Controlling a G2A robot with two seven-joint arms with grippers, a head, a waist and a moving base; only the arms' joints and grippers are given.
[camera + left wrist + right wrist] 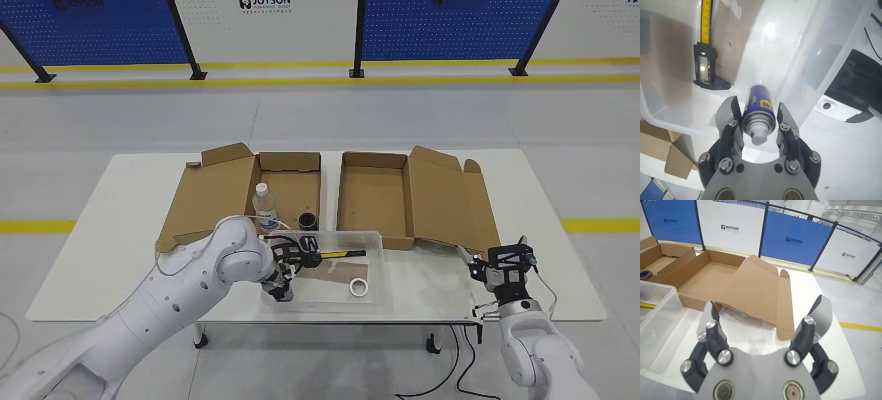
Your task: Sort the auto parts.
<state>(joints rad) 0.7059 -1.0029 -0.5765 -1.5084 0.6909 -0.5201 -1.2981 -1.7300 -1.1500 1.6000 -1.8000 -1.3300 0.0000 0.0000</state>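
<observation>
Locate the left gripper (757,106) inside the clear bin (810,56), at its near-left corner. Its jaws are closing on the blue spray can (755,96) just below the top rim. A caliper (705,70) lies on the bin floor near the can. You will find the right gripper (764,303) spread wide, holding nothing, over the table (829,361) beside the right cardboard box (715,279).

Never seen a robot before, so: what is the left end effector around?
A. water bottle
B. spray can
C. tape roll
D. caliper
B: a blue spray can stands within the left end effector, inside the clear bin.
</observation>
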